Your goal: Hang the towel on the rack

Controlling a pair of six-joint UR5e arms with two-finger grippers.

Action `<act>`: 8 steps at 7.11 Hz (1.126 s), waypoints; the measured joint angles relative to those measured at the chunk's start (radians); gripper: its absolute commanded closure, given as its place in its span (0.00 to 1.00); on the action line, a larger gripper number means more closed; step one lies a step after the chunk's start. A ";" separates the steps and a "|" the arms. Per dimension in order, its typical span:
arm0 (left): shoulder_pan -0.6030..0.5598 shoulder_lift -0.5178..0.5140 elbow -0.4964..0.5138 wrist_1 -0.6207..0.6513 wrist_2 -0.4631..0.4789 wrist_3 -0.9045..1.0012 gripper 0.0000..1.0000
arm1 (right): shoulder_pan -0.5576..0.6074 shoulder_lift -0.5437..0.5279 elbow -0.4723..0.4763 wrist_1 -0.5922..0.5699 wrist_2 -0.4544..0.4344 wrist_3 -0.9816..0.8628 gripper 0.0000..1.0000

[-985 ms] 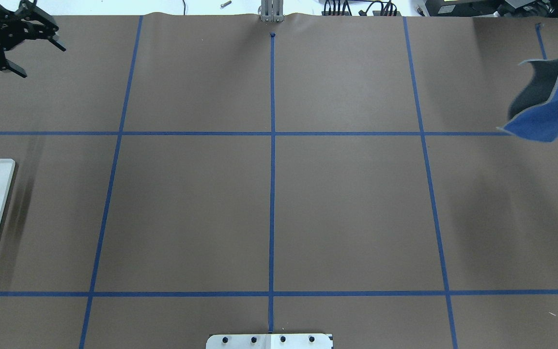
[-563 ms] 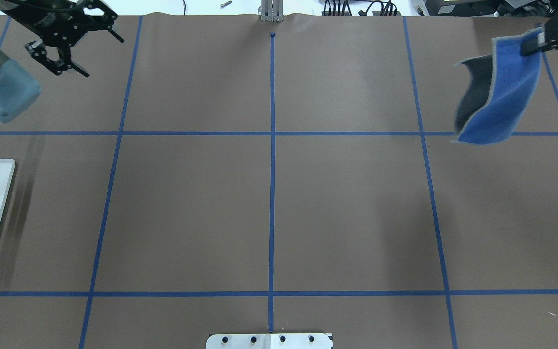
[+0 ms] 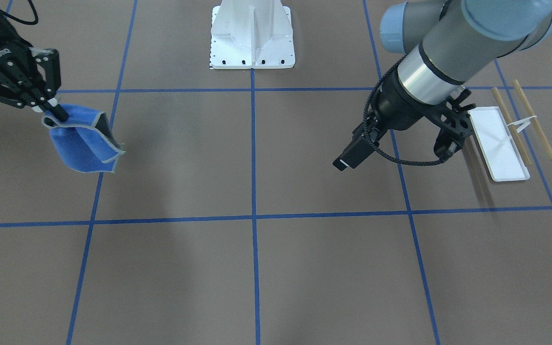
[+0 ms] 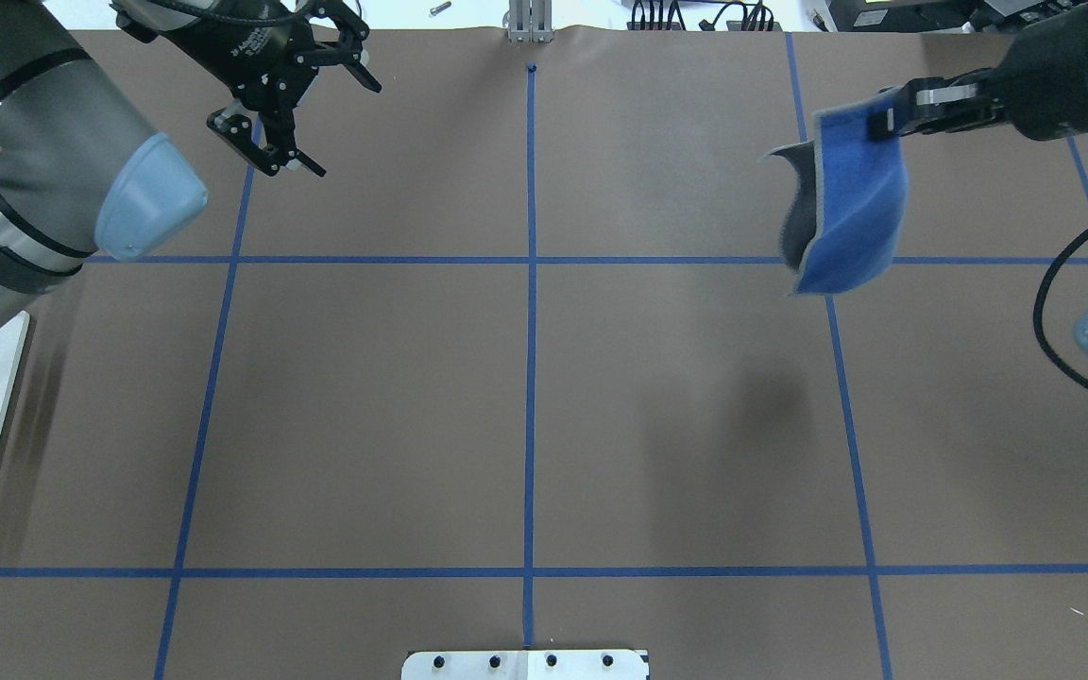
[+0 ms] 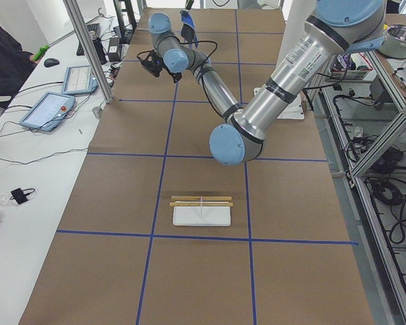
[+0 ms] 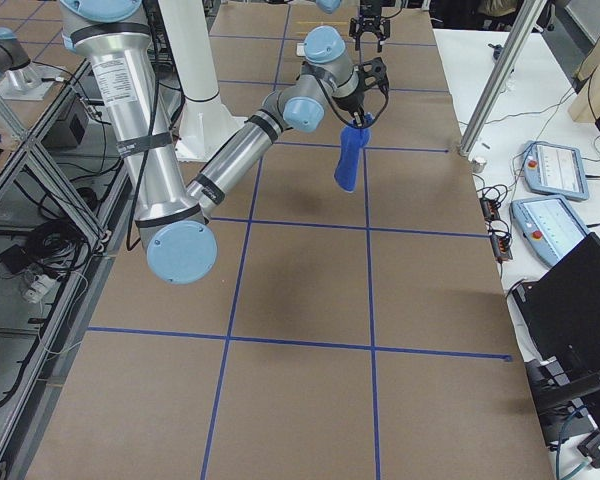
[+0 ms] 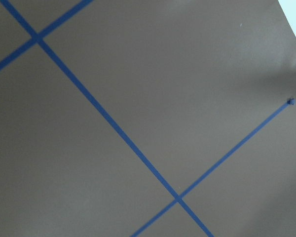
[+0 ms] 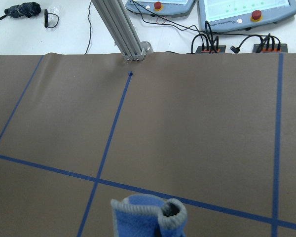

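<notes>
Our right tool (image 4: 887, 121) pinches one corner of the small royal-blue soft towel (image 4: 854, 212), which hangs well apart from the white-tray, wooden-rod rack (image 3: 499, 155). Our left tool (image 4: 341, 127) is wide open and empty. We fear the corner may slip, or the bunched cloth may miss the rods.

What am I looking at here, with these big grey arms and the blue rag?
These are two robot arms on a white pedestal, each ending in a two-finger gripper. The pictures show one moment from several cameras: one above and behind the robot, one facing it, one at each table end, one on each wrist. The table is covered in brown paper with a blue tape grid. On it stands a small rack: white tray, two wooden rods. The right gripper pinches a blue towel by its top edge, hanging clear of the table. The left gripper is open and empty. The towel is meant for the rack.
</notes>
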 measured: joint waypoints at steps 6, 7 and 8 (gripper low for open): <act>0.177 -0.068 0.038 -0.135 0.000 -0.106 0.02 | -0.486 0.215 -0.005 -0.014 -0.593 0.055 1.00; 0.186 -0.074 0.041 -0.146 0.000 -0.114 0.09 | -0.497 0.218 -0.005 -0.018 -0.607 0.053 1.00; 0.191 -0.083 0.042 -0.149 0.000 -0.118 0.30 | -0.508 0.218 -0.005 -0.020 -0.620 0.052 1.00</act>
